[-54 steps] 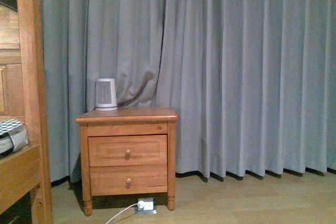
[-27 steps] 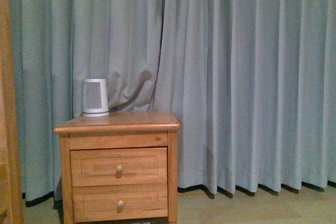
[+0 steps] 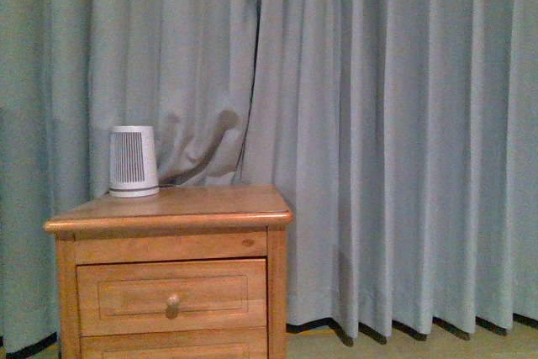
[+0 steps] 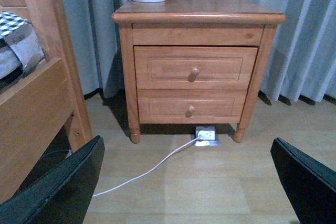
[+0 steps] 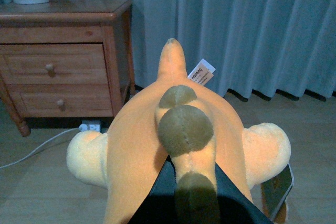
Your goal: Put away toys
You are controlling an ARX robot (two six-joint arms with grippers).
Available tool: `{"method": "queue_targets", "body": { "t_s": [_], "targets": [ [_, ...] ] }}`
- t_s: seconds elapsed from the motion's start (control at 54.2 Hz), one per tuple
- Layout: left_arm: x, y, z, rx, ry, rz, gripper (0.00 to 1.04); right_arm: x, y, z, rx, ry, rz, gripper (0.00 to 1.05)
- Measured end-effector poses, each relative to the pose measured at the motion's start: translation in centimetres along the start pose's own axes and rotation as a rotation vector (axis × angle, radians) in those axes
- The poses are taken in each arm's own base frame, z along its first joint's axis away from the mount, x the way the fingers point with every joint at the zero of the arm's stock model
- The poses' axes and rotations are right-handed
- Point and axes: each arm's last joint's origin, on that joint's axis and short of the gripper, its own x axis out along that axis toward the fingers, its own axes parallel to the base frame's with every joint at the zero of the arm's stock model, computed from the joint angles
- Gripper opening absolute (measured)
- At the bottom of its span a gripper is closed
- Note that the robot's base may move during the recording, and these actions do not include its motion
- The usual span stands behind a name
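Note:
In the right wrist view an orange-yellow plush toy with olive-brown tufts along its back and pale rounded paws fills the lower half. My right gripper is shut on it, black fingers pinching the tufted ridge, and holds it above the wooden floor. A white label hangs near its pointed end. My left gripper is open over bare floor, with its black fingers wide apart and nothing between them. Neither arm shows in the front view.
A wooden nightstand with two drawers stands before grey curtains, a white ribbed heater on top. A white cable runs to a floor socket. A wooden bed frame stands beside it.
The front view has shifted right and closer. The bed post has left the picture and the nightstand now sits lower and larger at the left.

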Motion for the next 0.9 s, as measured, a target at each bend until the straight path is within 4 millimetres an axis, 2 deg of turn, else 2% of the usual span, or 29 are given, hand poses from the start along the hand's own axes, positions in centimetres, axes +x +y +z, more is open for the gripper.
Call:
{"method": "queue_targets", "body": {
  "t_s": [0.904],
  "targets": [
    [0.00, 0.00, 0.00, 0.000, 0.000, 0.000, 0.99, 0.00, -0.03, 0.00, 0.000, 0.000, -0.008, 0.06]
  ]
}}
